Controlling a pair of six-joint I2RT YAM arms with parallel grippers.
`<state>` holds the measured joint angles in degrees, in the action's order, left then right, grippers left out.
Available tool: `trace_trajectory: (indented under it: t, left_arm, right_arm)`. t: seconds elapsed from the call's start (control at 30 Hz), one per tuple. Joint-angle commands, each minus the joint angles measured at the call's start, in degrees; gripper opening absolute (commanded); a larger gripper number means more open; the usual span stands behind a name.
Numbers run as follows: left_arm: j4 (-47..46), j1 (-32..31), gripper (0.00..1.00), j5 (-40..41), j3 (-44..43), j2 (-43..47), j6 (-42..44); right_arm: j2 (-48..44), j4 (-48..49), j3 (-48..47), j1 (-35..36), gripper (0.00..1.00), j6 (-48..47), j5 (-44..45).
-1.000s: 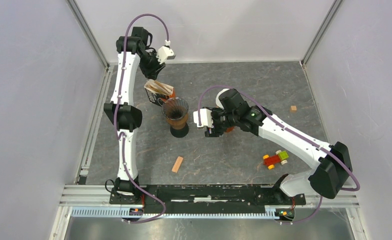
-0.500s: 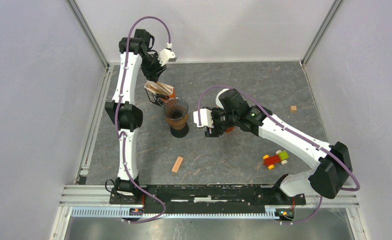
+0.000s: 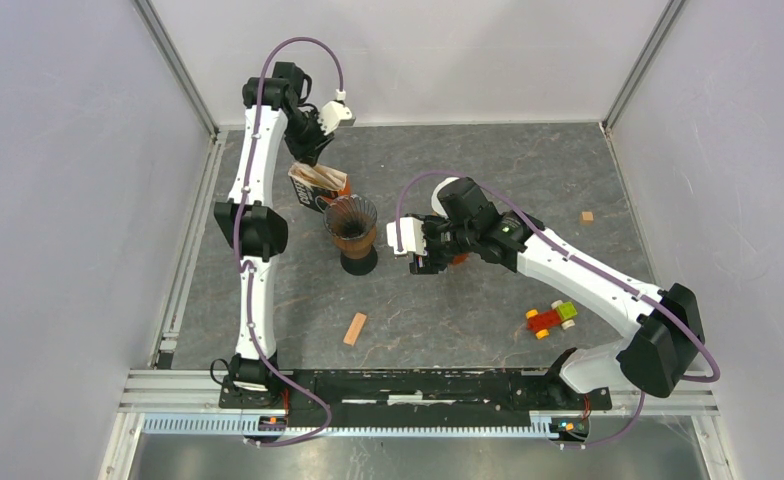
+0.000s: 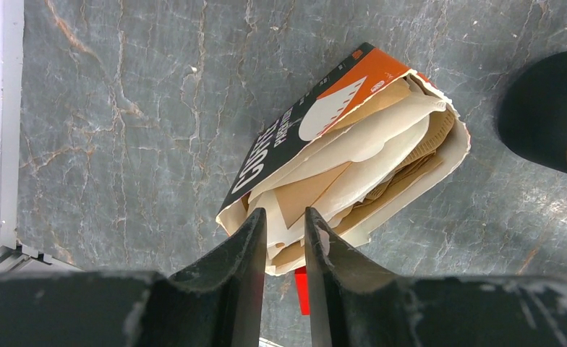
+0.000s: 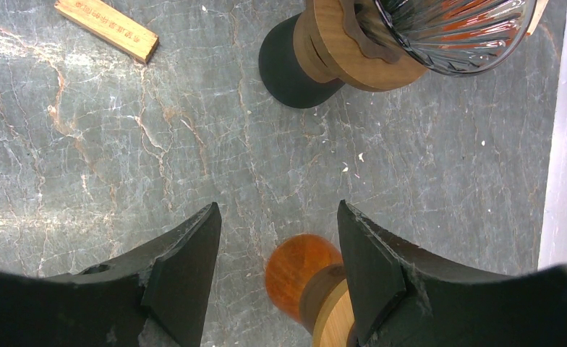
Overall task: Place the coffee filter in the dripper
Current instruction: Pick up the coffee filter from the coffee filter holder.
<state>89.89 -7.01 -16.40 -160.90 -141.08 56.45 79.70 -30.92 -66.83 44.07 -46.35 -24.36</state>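
The orange-and-black filter box [image 3: 318,185] stands open and upright at the far left, with cream and brown paper filters [image 4: 360,155] spilling from its mouth. The glass dripper [image 3: 352,220] stands on a wooden holder with a black base just right of the box; it also shows in the right wrist view [image 5: 454,29], with no filter inside. My left gripper [image 3: 313,158] hangs over the box's mouth, its jaws a narrow gap apart [image 4: 284,213] at the edge of the filter stack, with nothing seen gripped. My right gripper [image 3: 415,255] is open and empty [image 5: 277,210] to the right of the dripper.
An orange wooden knob-like piece [image 5: 302,267] sits under my right gripper. A wooden block [image 3: 355,328] lies near the front, a red and green toy car [image 3: 551,318] at the right, a small block [image 3: 588,216] further right. A red piece [image 4: 302,289] lies beside the box.
My left arm's upper part and wrist have come down slightly above the filter box. The right arm, box and dripper have not moved.
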Motion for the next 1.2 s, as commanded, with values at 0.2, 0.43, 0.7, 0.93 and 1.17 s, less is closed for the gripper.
trace_trajectory:
  t: [0.2, 0.43, 0.7, 0.93, 1.17]
  left_arm:
    - [4.47, -0.2, 0.33, -0.14, -0.17, 0.59, 2.68]
    - [4.45, -0.27, 0.37, 0.44, 0.23, 0.06, 3.28]
    - [4.48, -0.3, 0.35, 0.25, 0.76, -0.21, 3.58]
    - [4.43, -0.29, 0.2, 0.33, 0.62, -0.87, 3.67]
    - [4.43, -0.25, 0.02, -0.27, 0.55, 0.11, 3.7]
  right_arm:
    - [0.55, 0.64, -0.36, -0.3, 0.67, -0.74, -0.17]
    - [0.68, 0.68, -0.32, -0.32, 0.67, -0.76, -0.25]
    - [0.81, 0.51, -0.41, -0.29, 0.67, -0.76, -0.16]
    - [0.97, 0.48, -0.5, -0.29, 0.67, -0.76, -0.17]
    - [0.98, 0.48, -0.5, -0.3, 0.67, -0.76, -0.17]
